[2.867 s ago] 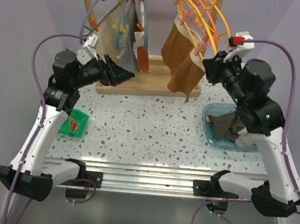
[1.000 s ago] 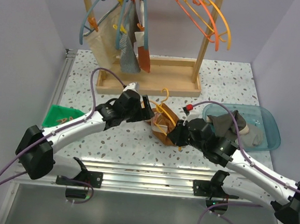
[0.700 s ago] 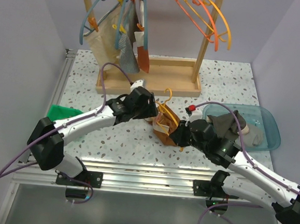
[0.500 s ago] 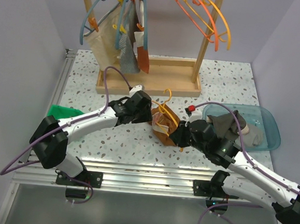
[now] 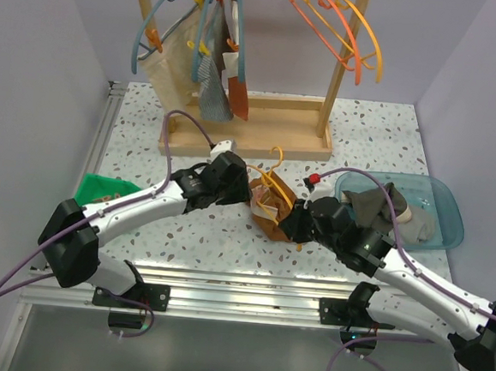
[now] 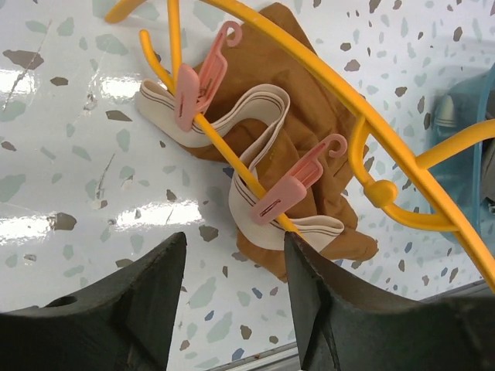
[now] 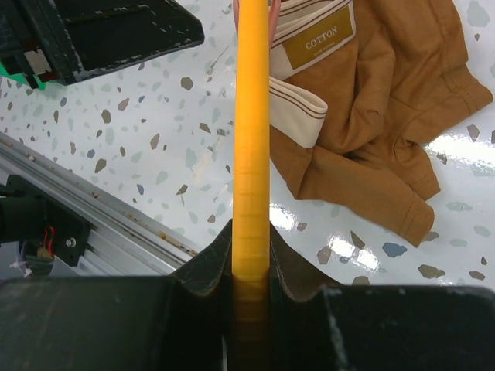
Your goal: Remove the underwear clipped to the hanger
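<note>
The rust-brown underwear (image 5: pixel 273 217) lies crumpled on the table, its beige waistband (image 6: pixel 259 127) held to the yellow hanger (image 6: pixel 332 89) by two pink clips (image 6: pixel 198 83) (image 6: pixel 289 189). My right gripper (image 7: pixel 251 255) is shut on the hanger's bar (image 7: pixel 251 139) just right of the underwear (image 7: pixel 371 131). Low over the table at the cloth's left edge, my left gripper (image 6: pixel 232 251) stands open. Bare table and a corner of the underwear show between its fingers, and the right fingertip (image 6: pixel 298 251) is close beside the nearer clip.
A wooden rack (image 5: pixel 243 139) stands behind, with blue-grey hangers and cloths (image 5: pixel 201 70) on the left and orange hangers (image 5: pixel 342 30) on the right. A teal tray (image 5: pixel 448 220) of clothes sits at the right, a green box (image 5: pixel 97 191) at the left. The metal rail (image 5: pixel 240 284) runs along the near edge.
My left gripper moved right, up to the underwear, and its jaws narrowed partway. The right gripper kept its hold on the hanger and lowered it toward the table.
</note>
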Tool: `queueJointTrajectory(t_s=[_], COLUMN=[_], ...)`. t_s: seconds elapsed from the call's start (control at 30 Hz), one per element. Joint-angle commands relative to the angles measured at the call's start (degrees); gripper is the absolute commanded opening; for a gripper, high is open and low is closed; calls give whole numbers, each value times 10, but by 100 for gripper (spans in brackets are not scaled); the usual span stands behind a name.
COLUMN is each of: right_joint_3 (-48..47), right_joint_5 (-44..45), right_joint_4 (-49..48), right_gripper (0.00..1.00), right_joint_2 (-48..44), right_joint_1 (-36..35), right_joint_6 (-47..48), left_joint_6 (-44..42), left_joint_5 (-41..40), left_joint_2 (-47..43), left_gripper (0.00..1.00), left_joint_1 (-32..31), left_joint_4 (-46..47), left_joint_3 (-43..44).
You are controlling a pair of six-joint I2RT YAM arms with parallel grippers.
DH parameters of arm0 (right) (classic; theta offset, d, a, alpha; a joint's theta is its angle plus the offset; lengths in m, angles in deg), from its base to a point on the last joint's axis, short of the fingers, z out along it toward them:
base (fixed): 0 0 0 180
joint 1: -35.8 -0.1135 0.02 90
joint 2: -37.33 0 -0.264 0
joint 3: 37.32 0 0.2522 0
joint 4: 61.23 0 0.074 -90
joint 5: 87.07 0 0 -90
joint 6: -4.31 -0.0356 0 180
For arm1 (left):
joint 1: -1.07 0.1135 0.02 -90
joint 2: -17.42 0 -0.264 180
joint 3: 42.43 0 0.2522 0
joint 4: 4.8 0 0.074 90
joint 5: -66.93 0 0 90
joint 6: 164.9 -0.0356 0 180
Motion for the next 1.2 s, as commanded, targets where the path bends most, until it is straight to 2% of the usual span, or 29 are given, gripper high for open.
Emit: queueJointTrajectory(t_s=[0.0,0.57,0.73,0.93,1.17], right_joint_3=[-22,-20,-24,-28,-28], right_joint_5=[13,13,17,27,44], right_joint_4=[-24,-30,-30,-25,-14], right_gripper=[0,0,0,0,0], right_joint_2=[8,13,16,14,6], right_joint_1=[-2,-2,-2,-2,-2], right_joint_6=[7,12,14,13,8], left_joint_6=[-10,-56,-54,-28,1], left_joint_5=[-3,-21,-54,-63,-62], left_joint_2=[29,96,125,95,47], left_gripper=[58,58,53,40,36], left_joint_1=[-10,-15,-14,-13,-13], left_joint_4=[9,40,-15,-12,-13], left_joint_3=[25,98,125,70,9])
